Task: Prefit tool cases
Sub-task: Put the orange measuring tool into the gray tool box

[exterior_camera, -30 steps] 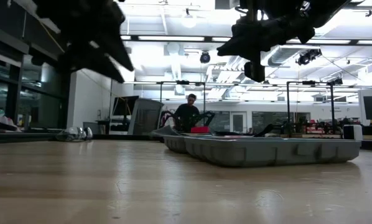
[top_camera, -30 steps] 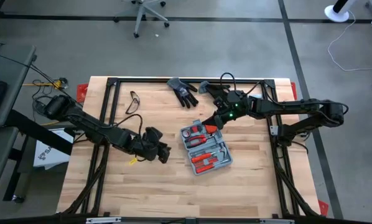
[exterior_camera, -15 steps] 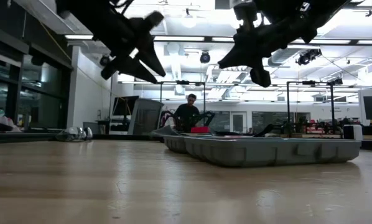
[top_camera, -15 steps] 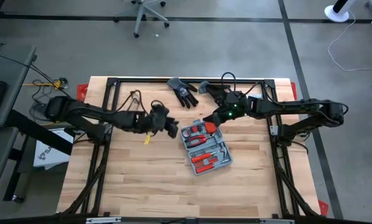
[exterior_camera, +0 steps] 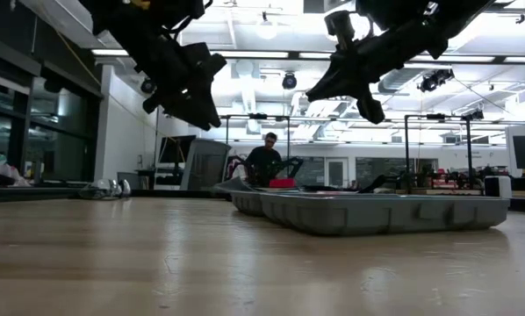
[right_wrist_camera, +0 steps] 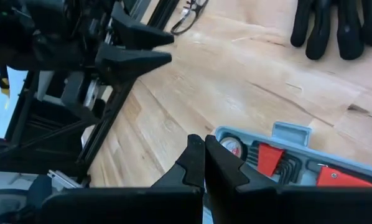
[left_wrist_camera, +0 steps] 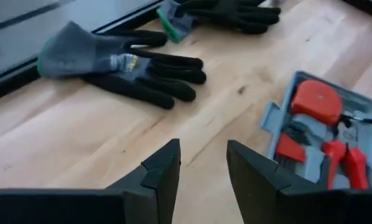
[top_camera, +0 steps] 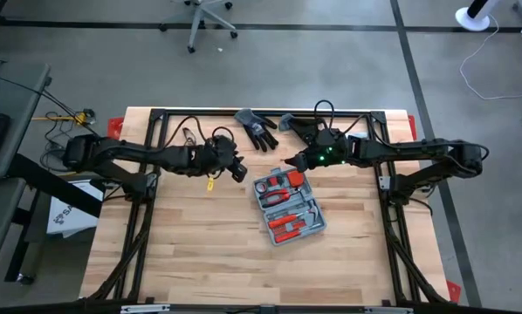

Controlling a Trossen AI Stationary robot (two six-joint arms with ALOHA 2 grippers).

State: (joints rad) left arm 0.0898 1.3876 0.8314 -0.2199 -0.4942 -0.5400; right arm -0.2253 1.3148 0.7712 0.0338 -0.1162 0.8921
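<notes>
- Right now I see the tool case lying open near the middle of the bench, red-handled tools facing up.
- My left claw hangs above the bench just beside the case's far-left corner, fingers spread, holding nothing.
- My right claw hovers over the case's far edge, fingers pressed together, empty.
- 2 gloves lie by the far edge.
</notes>
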